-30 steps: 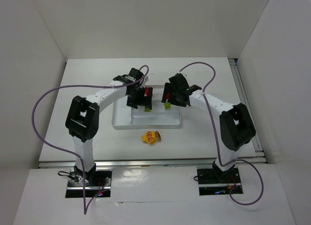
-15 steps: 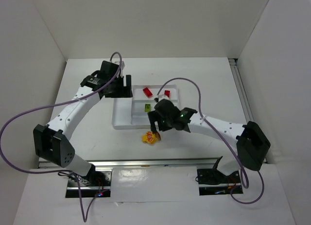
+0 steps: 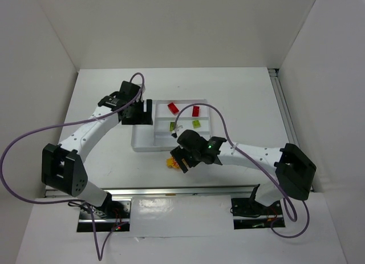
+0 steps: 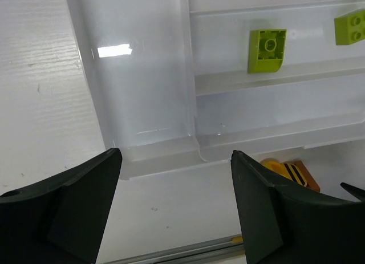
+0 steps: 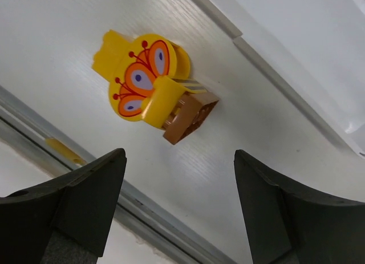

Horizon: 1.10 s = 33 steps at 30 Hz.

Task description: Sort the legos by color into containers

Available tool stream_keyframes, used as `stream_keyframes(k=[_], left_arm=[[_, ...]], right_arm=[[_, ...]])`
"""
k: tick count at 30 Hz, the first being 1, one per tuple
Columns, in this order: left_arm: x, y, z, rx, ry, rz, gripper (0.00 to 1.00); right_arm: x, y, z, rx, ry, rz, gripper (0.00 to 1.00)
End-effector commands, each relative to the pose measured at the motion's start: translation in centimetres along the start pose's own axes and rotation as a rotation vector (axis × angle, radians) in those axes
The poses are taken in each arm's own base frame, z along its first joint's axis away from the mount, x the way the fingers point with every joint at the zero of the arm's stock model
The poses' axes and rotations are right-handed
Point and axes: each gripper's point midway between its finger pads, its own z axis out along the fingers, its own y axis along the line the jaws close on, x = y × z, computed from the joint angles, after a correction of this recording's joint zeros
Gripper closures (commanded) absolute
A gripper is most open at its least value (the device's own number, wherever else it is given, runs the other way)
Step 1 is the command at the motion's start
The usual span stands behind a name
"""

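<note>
My right hand [image 5: 178,161] is spread wide and holds nothing, hanging over the yellow lego [image 5: 137,76] on the table [image 5: 274,161], just outside the near wall of the tray [image 4: 154,155]. Butterfly print up, it lies slantwise across my wrist view, a brown brick [image 5: 191,113] touching its end. My left hand [image 4: 175,158] gapes empty above the tray.

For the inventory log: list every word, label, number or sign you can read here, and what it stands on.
No readable text in any view.
Yellow lego: a printed butterfly picture and black stripes, no letters or numbers.
Tray: no markings seen.
</note>
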Motion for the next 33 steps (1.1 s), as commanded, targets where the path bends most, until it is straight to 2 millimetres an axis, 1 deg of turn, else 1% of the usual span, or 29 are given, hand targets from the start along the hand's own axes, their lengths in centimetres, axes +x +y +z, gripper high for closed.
stream_keyframes(k=[1,3,4,7,8,9,12,14,16,18,20,21,22,24,25,26,27,28,29,30,33], left_arm=[[-1.2,-1.0,-0.7,0.061,-0.057,-0.042,0.11],[-1.4,-1.4,-0.8,0.078,-0.063,-0.050,0.11],[-1.2,-1.5,-0.4,0.085,-0.050,-0.050,0.11],[-1.7,-1.7,-0.6,0.091,-0.066,-0.059,0.11],[-2.1,-1.9,-0.8,0.095,-0.075,-0.058,0.11],[-1.9,-1.8,-0.5,0.091,-0.067,-0.059,0.11],[-2.3,-1.9,-0.7,0.095,-0.077,-0.058,0.13],[-2.1,-2.1,-0.4,0.104,-0.063,-0.067,0.13],[-2.0,-2.5,-0.5,0.127,-0.055,-0.066,0.13],[-1.6,-2.4,-0.3,0.123,-0.045,-0.067,0.13],[-1.3,-2.3,-0.1,0.120,-0.036,-0.067,0.13],[-1.4,-2.3,-0.5,0.124,-0.046,-0.067,0.13],[-1.4,-2.3,-0.5,0.124,-0.046,-0.067,0.13],[-1.6,-2.4,-0.5,0.127,-0.055,-0.066,0.13],[-1.6,-2.4,-0.5,0.127,-0.055,-0.066,0.13],[-1.6,-2.4,-0.4,0.126,-0.055,-0.057,0.13],[-1.5,-2.3,-0.1,0.122,-0.044,-0.058,0.13],[-1.8,-2.6,-0.3,0.136,-0.051,-0.047,0.13],[-1.7,-2.5,0.0,0.133,-0.042,-0.048,0.13],[-1.7,-2.5,0.0,0.133,-0.042,-0.048,0.13],[-1.6,-2.7,0.0,0.143,-0.039,-0.047,0.13]], right_arm=[[-0.4,-1.3,0.2,0.051,-0.053,-0.091,0.16],[-1.3,-1.7,0.0,0.074,-0.089,-0.105,0.19],[-0.8,-2.2,0.3,0.102,-0.077,-0.116,0.19],[-1.6,-2.2,0.7,0.098,-0.104,-0.157,0.21],[-1.8,-1.8,1.0,0.079,-0.112,-0.169,0.22],[-2.1,-1.8,1.0,0.078,-0.120,-0.179,0.22],[-2.3,-0.8,1.6,0.024,-0.127,-0.220,0.22],[-2.5,0.0,1.9,-0.017,-0.127,-0.237,0.23],[-2.5,0.2,2.4,-0.028,-0.120,-0.248,0.23],[-2.5,0.3,2.7,-0.028,-0.119,-0.248,0.25],[-2.8,0.2,2.7,-0.021,-0.131,-0.246,0.27],[-3.2,0.8,2.4,-0.033,-0.153,-0.254,0.29],[-3.0,0.8,2.3,-0.034,-0.153,-0.245,0.29],[-3.0,1.7,1.9,-0.052,-0.164,-0.247,0.30],[-3.5,1.7,1.5,-0.043,-0.174,-0.232,0.32],[-2.9,2.5,1.3,-0.057,-0.161,-0.254,0.32],[-2.6,2.7,1.3,-0.052,-0.154,-0.266,0.32],[-2.4,3.1,1.0,-0.057,-0.145,-0.265,0.32],[-2.1,3.4,1.0,-0.062,-0.134,-0.275,0.33],[-2.1,4.2,0.7,-0.083,-0.134,-0.288,0.34],[-1.2,5.2,0.4,-0.101,-0.091,-0.311,0.39]])
